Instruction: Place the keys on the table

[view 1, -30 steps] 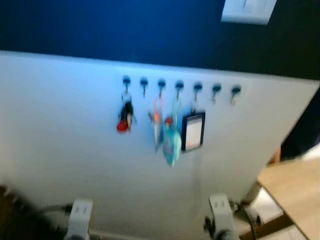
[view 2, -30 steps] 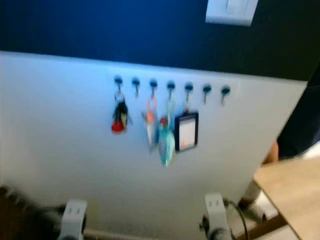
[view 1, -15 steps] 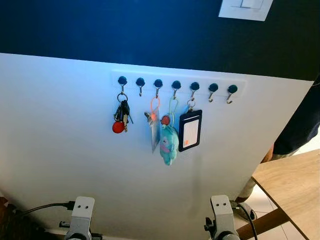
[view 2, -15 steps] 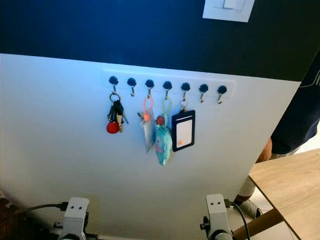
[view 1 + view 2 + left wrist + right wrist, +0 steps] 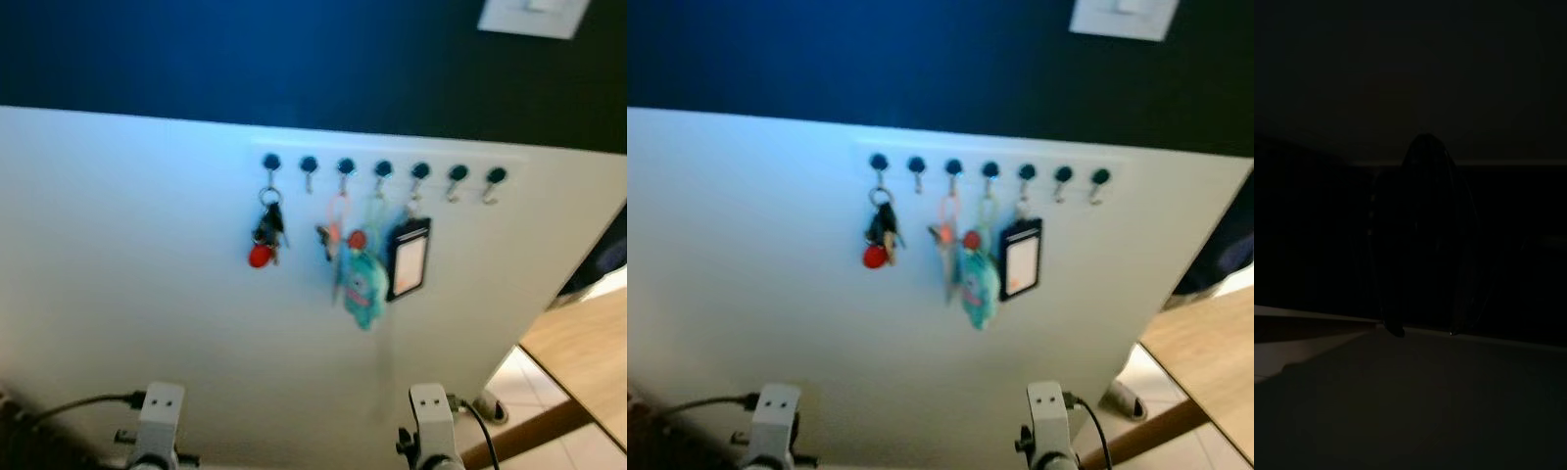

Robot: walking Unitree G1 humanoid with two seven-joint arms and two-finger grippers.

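A bunch of keys with a round red tag (image 5: 265, 235) hangs from the leftmost hook of a white hook rail (image 5: 382, 168) on the wall straight ahead. The wooden table (image 5: 588, 343) stands at the lower right. Both silver forearms, left (image 5: 159, 416) and right (image 5: 429, 416), move at the bottom edge, far below the keys. In the very dark wrist views my left gripper (image 5: 1425, 191) and my right gripper (image 5: 1425, 328) are only dim shapes.
An orange-looped keyring (image 5: 333, 230), a teal plush toy (image 5: 362, 284) and a black badge holder (image 5: 408, 259) hang on hooks further right. A white light switch (image 5: 534, 15) sits on the dark blue upper wall. A shoe (image 5: 1127, 399) lies by the table leg.
The camera has turned left, so the whole scene sits further right and is blurred. The person in dark clothes at the right edge has almost left the picture. The arms are still low.
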